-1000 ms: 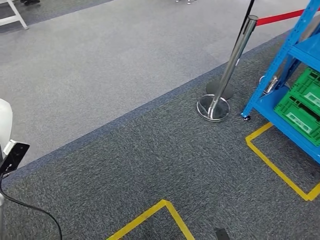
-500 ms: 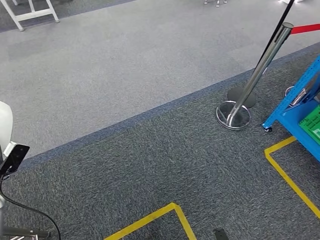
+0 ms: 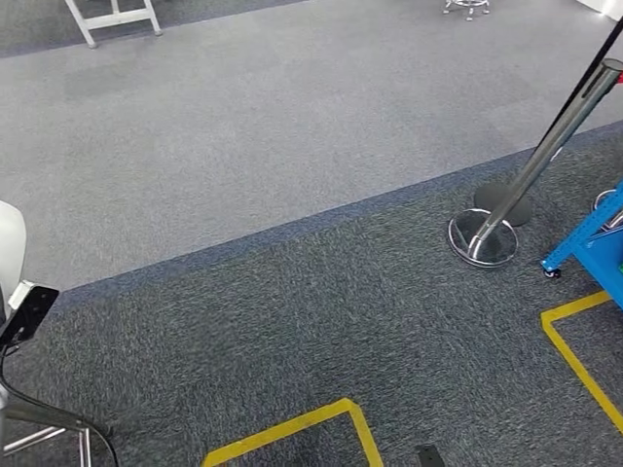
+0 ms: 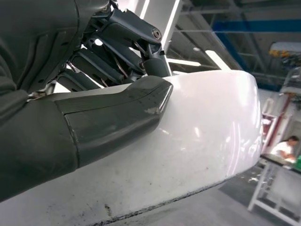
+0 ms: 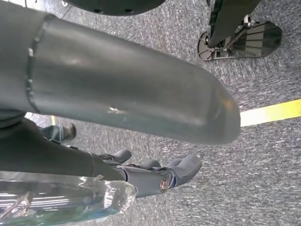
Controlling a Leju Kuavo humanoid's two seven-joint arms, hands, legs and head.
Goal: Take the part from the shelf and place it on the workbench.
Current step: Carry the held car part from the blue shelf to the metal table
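In the left wrist view my left hand grips a large white curved part, with the thick thumb lying across its glossy face and the darker fingers behind its edge. A sliver of the same white part shows at the left edge of the head view. A corner of the blue shelf stands at the far right on the dark carpet. My right hand hangs over the floor; its fingers are spread and hold nothing.
A leaning chrome barrier post with a round base stands beside the shelf. Yellow tape lines mark boxes on the dark carpet, with lighter grey carpet beyond. A white frame stands far back. A person is by a white table.
The whole picture has shifted right: the camera has turned left. The shelf and its green crates have slid almost out at the right. The white part stays in my left hand.
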